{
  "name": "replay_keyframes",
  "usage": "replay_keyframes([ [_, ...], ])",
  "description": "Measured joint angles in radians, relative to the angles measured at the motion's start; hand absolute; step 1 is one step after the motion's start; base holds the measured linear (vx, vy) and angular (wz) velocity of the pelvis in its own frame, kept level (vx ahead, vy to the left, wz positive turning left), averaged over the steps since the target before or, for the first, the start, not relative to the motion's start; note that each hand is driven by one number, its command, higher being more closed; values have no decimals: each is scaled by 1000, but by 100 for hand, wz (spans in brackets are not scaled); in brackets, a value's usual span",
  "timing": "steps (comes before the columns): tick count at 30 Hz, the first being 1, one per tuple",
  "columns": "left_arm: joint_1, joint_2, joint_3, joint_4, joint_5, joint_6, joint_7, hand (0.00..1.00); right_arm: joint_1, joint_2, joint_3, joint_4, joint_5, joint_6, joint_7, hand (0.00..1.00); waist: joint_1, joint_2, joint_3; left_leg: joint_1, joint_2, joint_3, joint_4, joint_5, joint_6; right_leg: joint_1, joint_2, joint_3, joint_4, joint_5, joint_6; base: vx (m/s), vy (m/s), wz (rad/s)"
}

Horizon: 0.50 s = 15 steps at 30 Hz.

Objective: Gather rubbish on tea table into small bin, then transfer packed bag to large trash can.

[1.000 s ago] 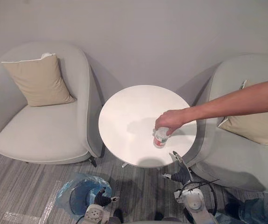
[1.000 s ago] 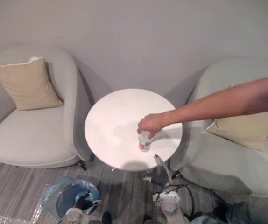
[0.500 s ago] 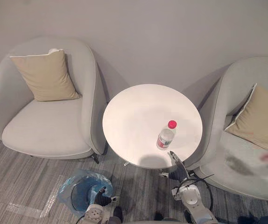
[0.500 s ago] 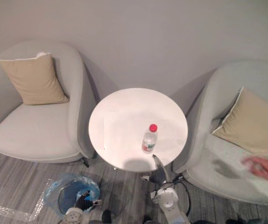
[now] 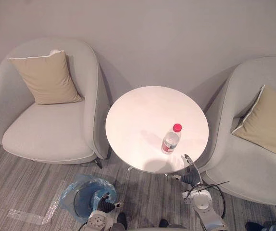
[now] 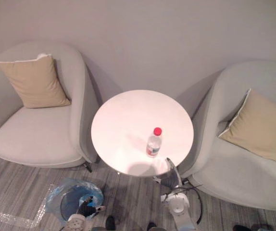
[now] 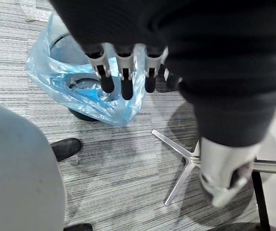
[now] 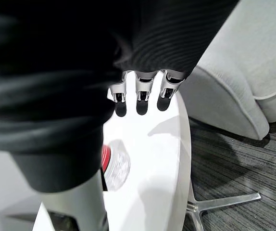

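A clear plastic bottle (image 5: 171,139) with a red cap stands upright on the round white tea table (image 5: 140,118), toward its near right edge. My right hand (image 5: 191,176) hovers just off that table edge, close to the bottle and apart from it. In the right wrist view its fingers (image 8: 138,92) are straight over the tabletop, with the bottle (image 8: 115,166) beside the thumb side. The small bin (image 5: 84,200), lined with a blue bag, stands on the floor at lower left. My left hand (image 5: 105,206) hangs next to it, its fingers (image 7: 123,74) relaxed and empty above the bag (image 7: 75,89).
A grey armchair (image 5: 46,132) with a beige cushion (image 5: 46,79) flanks the table on the left. Another armchair (image 5: 246,166) with a cushion (image 5: 268,122) stands close on the right. The table's metal feet (image 7: 181,163) spread over the striped carpet. Clear plastic film (image 5: 27,215) lies left of the bin.
A person's arm set the bottle on the table, then withdrew to the right and out of view. My right hand has shifted slightly right along the table edge. The camera has also shifted.
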Motion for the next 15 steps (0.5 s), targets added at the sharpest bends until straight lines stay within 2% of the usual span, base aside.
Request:
replay_keyframes([
  [4, 1, -1, 1, -2, 0, 2, 0, 0, -31, 10, -38, 0, 39, 15, -31, 0, 0, 2, 1, -3, 0, 3, -4, 0, 0, -7, 0, 2, 0, 0, 0, 0, 0, 0],
  [15, 1, -7, 4, -7, -1, 5, 1, 0, -109, 20, -61, 0, 107, 20, -54, 0, 3, 14, 6, -18, -1, -3, -7, 1, -1, -21, 0, -3, 0, -2, 2, -2, -2, 1],
])
